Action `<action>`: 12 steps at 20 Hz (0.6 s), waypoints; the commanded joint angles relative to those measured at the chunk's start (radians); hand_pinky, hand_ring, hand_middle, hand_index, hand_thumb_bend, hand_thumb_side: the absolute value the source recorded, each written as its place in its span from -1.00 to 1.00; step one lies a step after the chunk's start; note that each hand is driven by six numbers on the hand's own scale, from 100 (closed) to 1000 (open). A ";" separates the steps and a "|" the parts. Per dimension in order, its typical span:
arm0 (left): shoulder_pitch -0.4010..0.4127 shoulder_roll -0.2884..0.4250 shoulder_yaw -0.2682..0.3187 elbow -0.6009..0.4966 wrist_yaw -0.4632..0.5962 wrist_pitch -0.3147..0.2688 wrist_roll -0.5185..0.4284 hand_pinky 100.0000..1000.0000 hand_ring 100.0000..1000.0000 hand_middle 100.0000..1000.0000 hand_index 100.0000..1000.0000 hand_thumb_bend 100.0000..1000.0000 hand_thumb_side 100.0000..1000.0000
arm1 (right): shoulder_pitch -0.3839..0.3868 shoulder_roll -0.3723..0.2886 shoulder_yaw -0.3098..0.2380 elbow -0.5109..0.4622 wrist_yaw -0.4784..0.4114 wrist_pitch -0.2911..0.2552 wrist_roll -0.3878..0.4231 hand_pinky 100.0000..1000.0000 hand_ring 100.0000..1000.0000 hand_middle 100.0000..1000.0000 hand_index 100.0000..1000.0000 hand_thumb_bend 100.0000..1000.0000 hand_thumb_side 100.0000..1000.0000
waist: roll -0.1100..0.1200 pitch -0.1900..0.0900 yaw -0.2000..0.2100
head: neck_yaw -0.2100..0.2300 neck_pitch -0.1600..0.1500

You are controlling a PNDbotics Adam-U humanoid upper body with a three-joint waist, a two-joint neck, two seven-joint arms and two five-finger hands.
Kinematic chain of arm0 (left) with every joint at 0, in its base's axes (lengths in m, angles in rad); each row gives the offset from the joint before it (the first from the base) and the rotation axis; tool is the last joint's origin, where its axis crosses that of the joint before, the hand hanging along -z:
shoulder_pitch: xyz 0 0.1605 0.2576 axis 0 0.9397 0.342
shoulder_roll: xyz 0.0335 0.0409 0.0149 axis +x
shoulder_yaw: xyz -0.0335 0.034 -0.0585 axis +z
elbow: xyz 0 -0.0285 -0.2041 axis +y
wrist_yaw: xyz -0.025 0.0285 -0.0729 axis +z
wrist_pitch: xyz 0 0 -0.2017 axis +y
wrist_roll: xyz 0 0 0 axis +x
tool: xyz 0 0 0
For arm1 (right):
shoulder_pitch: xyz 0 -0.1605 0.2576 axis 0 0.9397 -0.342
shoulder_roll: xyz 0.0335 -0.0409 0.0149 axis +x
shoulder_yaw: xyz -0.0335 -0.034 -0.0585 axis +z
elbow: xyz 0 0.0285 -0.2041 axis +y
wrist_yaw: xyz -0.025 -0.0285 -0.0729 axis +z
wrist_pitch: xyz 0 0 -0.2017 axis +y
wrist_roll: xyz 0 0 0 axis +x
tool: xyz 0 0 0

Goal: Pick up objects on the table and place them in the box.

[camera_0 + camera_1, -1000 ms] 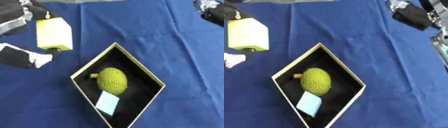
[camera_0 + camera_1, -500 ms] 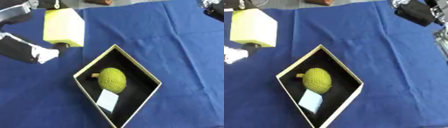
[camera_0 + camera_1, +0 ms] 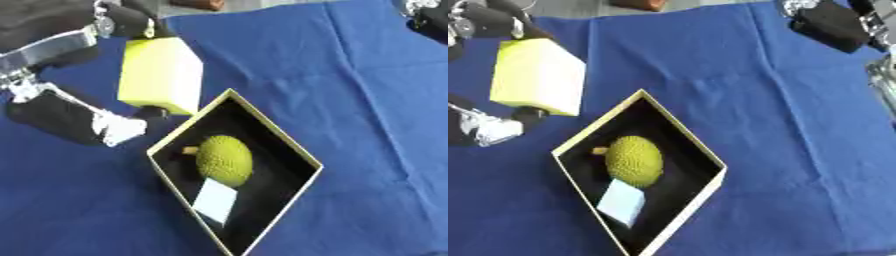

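Note:
My left hand [image 3: 79, 120] is shut on a pale yellow block [image 3: 160, 76], with one finger over its top and the thumb under its lower edge. The block hangs just left of the upper left wall of the box [image 3: 268, 129], above the cloth. The box is black inside with a tan rim and stands as a diamond. Inside it lie a bumpy yellow-green fruit [image 3: 224, 160] and a small pale blue block [image 3: 215, 200]. My right hand [image 3: 833, 25] shows dark at the upper right corner, away from the box.
A blue cloth [image 3: 350, 90] covers the table, with creases to the right of the box. A brown thing [image 3: 197, 4] lies at the far edge. A clear glassy shape [image 3: 884, 80] shows at the right border.
My left hand has carried the yellow block to the right, toward the box's upper left wall. The whole picture has also shifted a little.

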 commanded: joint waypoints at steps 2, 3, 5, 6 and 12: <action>-0.031 -0.031 -0.029 -0.013 -0.007 0.024 -0.021 0.35 -0.01 -0.21 0.36 -1.00 -0.80 | -0.007 -0.022 -0.006 -0.015 -0.005 0.001 0.003 0.70 0.23 0.12 0.41 -1.00 0.32 | -0.003 -0.017 0.002 | 0.003 -0.001; -0.032 -0.043 -0.035 -0.013 -0.008 0.034 -0.030 0.35 -0.01 -0.22 0.36 -1.00 -0.80 | -0.007 -0.021 -0.006 -0.015 -0.005 0.000 0.003 0.70 0.23 0.12 0.41 -1.00 0.32 | -0.004 -0.017 0.001 | 0.005 0.000; -0.034 -0.065 -0.046 -0.013 -0.010 0.052 -0.050 0.35 -0.01 -0.22 0.36 -1.00 -0.78 | -0.006 -0.020 -0.006 -0.015 -0.005 -0.001 0.002 0.70 0.23 0.12 0.41 -1.00 0.32 | -0.005 -0.015 0.002 | 0.006 0.003; -0.036 -0.078 -0.051 -0.013 -0.011 0.062 -0.062 0.35 -0.02 -0.22 0.36 -1.00 -0.77 | -0.005 -0.020 -0.006 -0.015 -0.005 0.000 0.002 0.70 0.23 0.12 0.41 -1.00 0.32 | -0.006 -0.014 0.002 | 0.007 0.006; -0.041 -0.136 -0.072 -0.013 -0.049 0.106 -0.125 0.35 -0.01 -0.21 0.38 -1.00 -0.78 | -0.002 -0.014 -0.005 -0.015 -0.006 0.004 0.001 0.70 0.23 0.12 0.41 -1.00 0.33 | -0.008 -0.010 0.005 | 0.006 0.009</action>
